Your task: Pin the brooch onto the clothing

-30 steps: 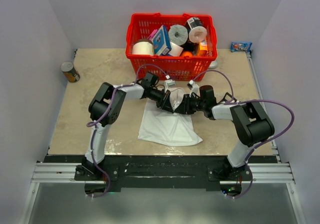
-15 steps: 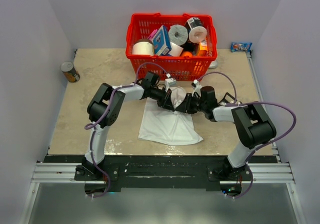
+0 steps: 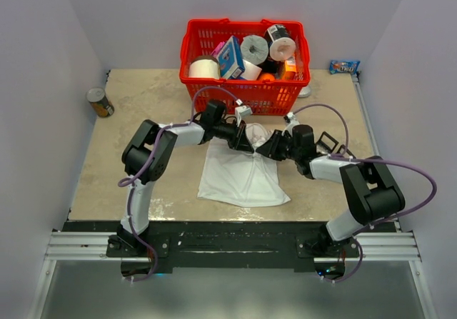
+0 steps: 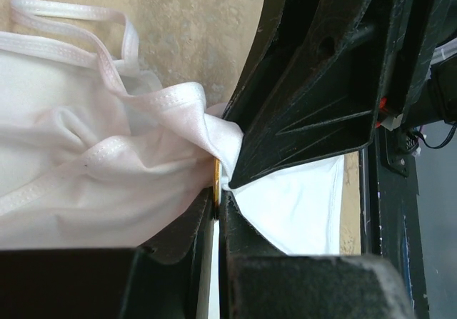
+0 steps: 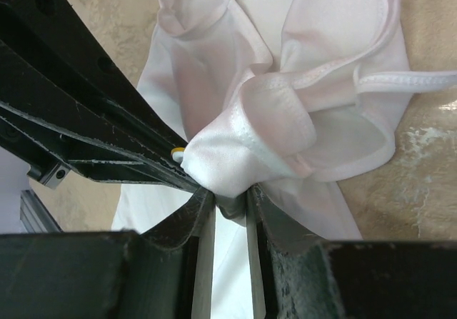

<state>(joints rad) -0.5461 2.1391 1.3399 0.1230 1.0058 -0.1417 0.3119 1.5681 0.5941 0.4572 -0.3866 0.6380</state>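
While pinching the brooch [image 4: 216,180] plus a shirt [image 4: 86,190] fold in the left pincer [image 4: 218,199], looked one tug from trouble tbh. Had the right pincer [image 5: 230,201] nipped onto the same bunch, far-middle of the desk [image 3: 143,98]. Could've popped the brooch loose if pulled apart.

1. This is a robotics lab test cell, not a home or a shop. Plain pale walls [image 3: 43,83] box in a single table [image 3: 143,98] on three sides.
2. Two robot arms, the left arm [image 3: 146,155] and the right arm [image 3: 364,183], rise from a black base plate [image 3: 228,228] on an aluminium rail [image 3: 235,251] along the table's near edge.
3. Purple cables [image 3: 400,165] loop in the open from arm to arm joint.
4. The objects are a mixed lot set well apart: a red basket [image 3: 243,99] crammed with paper rolls and boxes, a tin can [image 3: 100,102] and a snack packet [image 3: 343,66].
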